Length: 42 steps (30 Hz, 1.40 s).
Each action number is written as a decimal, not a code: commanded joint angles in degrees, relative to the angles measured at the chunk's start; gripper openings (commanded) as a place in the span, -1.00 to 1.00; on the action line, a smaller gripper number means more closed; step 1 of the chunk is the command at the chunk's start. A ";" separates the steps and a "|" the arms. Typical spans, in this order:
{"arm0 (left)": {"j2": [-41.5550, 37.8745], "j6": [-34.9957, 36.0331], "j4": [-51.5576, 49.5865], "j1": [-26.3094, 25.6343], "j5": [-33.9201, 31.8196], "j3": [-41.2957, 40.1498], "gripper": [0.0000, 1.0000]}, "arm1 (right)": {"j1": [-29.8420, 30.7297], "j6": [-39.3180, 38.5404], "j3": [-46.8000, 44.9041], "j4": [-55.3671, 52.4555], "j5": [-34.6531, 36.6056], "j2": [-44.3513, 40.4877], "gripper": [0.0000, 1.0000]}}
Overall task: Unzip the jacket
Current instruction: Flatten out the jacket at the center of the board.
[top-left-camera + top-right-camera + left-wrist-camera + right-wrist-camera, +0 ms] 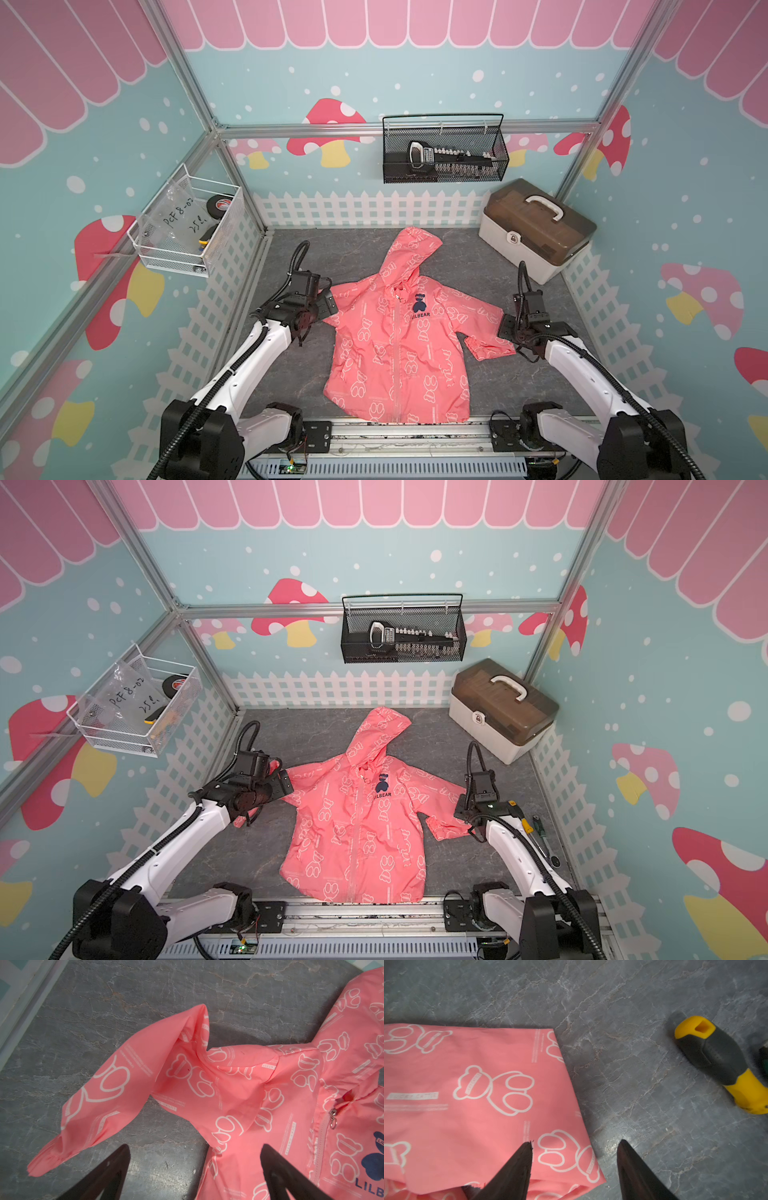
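The coral-pink jacket [399, 353] [357, 833] lies flat on the grey table, front up, hood toward the back wall. Its zipper is closed, with the metal pull [333, 1120] at the collar beside the navy bear logo [419, 305]. My left gripper [328, 301] [195, 1146] is open by the jacket's left sleeve and shoulder, one finger [276, 1167] above the cloth and the other above bare table. My right gripper [505, 326] [575, 1141] is open and straddles the right sleeve's edge, one finger [517, 1167] over the cloth. Neither holds anything.
A white toolbox with a brown lid [536, 230] stands at the back right. A yellow-and-black screwdriver [720, 1059] [519, 812] and a green one [540, 833] lie right of my right arm. A black mesh basket [444, 149] and a white wire basket [187, 224] hang on the walls.
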 commanded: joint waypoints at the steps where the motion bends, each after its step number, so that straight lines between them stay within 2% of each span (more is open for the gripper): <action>1: -1.36 -1.76 1.29 -0.36 1.16 -1.22 0.96 | -2.11 2.10 -2.66 2.02 -2.91 -0.36 0.35; 4: -1.80 -1.85 1.31 -0.63 1.21 -1.40 0.96 | -4.65 3.61 -4.82 4.34 -6.12 0.37 0.39; 8: -1.81 -1.76 1.38 -0.75 1.53 -1.32 0.96 | -6.36 5.74 -7.26 9.48 -11.61 3.74 0.26; 14: -1.85 -1.67 1.36 -0.93 1.72 -1.40 0.96 | -6.36 10.38 -9.68 19.73 -19.43 5.49 -0.50; 17: -2.24 -1.81 1.21 -0.95 1.03 -1.58 0.98 | -6.36 7.58 -5.85 19.63 -21.47 4.86 -0.88; 19: -2.47 -2.10 0.86 -0.97 0.56 -1.58 0.99 | -6.36 3.48 0.00 14.96 -20.01 4.83 -1.00; 22: -2.69 -2.27 0.60 -1.02 0.56 -1.65 0.99 | -4.92 -4.75 10.97 6.01 -15.27 6.75 -1.00; 25: -2.69 -2.38 0.50 -1.02 0.63 -1.75 0.99 | 0.50 -11.71 21.04 -1.60 -8.29 11.61 -1.00; 27: -2.68 -2.60 0.50 -1.02 0.50 -1.83 0.99 | 6.58 -13.99 26.05 -4.63 -4.20 16.29 -1.00; 32: -3.02 -2.73 0.30 -1.01 0.29 -2.02 0.99 | 22.39 -15.01 35.07 -11.28 9.96 30.87 -1.00; 34: -3.37 -2.73 -0.03 -1.06 -0.03 -2.09 0.99 | 28.00 -15.59 38.52 -13.54 11.80 37.55 -1.00; 35: -3.54 -2.73 -0.08 -1.02 -0.09 -2.02 0.99 | 30.80 -15.59 40.36 -14.88 11.98 41.09 -0.89; 36: -3.69 -2.73 -0.19 -1.03 -0.35 -2.02 0.99 | 33.19 -15.77 41.87 -15.69 10.96 43.79 -0.57; 37: -3.83 -2.80 -0.26 -1.02 -0.48 -2.02 0.99 | 34.66 -15.19 42.64 -16.26 10.26 45.26 -0.16; 39: -4.01 -2.73 -0.59 -1.02 -0.90 -1.78 0.99 | 37.03 -12.58 42.13 -15.30 8.91 44.52 0.22; 40: -4.01 -2.73 -0.73 -1.02 -0.99 -1.69 0.99 | 37.18 -11.43 41.33 -14.25 7.82 42.89 0.34; 41: -4.01 -2.77 -0.82 -1.04 -1.12 -1.64 0.99 | 37.17 -10.53 40.28 -13.04 6.71 40.53 0.59; 42: -3.92 -2.90 -0.80 -1.04 -1.11 -1.75 0.99 | 37.16 -10.26 39.60 -12.20 5.83 38.06 0.72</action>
